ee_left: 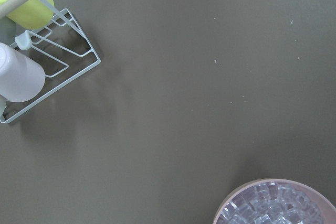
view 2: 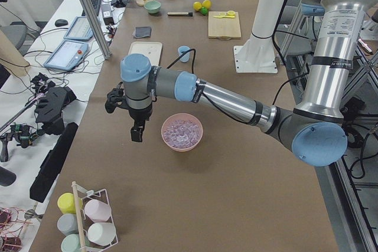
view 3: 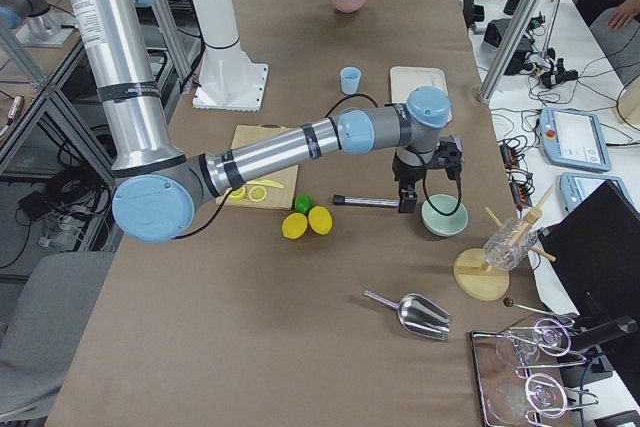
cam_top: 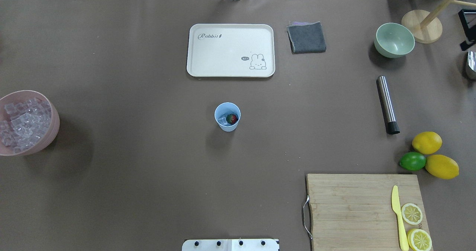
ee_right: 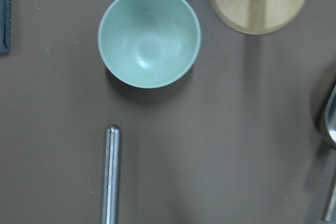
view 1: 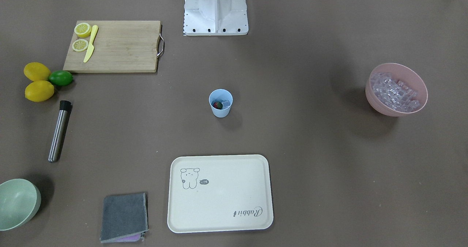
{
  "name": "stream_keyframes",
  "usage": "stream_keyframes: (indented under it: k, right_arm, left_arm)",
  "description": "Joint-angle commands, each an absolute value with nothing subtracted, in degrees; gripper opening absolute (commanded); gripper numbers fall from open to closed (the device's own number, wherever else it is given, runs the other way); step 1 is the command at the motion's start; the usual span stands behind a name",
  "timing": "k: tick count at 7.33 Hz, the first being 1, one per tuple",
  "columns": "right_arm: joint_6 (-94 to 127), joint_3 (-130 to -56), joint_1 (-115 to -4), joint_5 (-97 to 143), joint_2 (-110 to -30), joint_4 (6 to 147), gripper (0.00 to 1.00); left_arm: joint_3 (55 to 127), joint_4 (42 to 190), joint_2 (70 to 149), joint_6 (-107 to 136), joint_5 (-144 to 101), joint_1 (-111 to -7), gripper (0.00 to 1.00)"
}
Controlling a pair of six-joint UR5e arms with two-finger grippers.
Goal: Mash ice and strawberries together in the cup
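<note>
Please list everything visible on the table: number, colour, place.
cup: 1, light blue, table centre
strawberry: 1, red, inside cup
ice: few cubes, clear, inside cup
pink bowl: 1, heaped with ice, robot's left
tray: 1, cream, far side
cloth: 1, grey, beside tray
green bowl: 1, pale, far right
steel rod: 1, silver, right side
cutting board: 1, wood, near right
lemon halves: 2, yellow, on board
knife: 1, yellow, on board
lemons: 2, yellow, beside lime
lime: 1, green, near board
left gripper: 1, black, beside pink bowl
right gripper: 1, black, over steel rod's end
</note>
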State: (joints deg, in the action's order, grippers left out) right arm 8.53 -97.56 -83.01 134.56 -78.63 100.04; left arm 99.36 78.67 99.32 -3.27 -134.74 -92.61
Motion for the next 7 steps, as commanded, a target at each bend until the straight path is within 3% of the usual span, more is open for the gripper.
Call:
stream_keyframes:
  k: [1, 7]
  right_arm:
    - [-2.3, -99.2, -90.2, 134.8, -86.4, 101.5, 1.00]
    - [-2.8, -102.2, -92.6, 133.9, -91.8, 101.2, 1.00]
  left_arm:
    - [98.2, 76.4, 98.4, -7.0, -136.4, -95.0, 0.98]
    - [99.8, 79.5, 92.1, -6.2, -131.0, -94.8, 0.98]
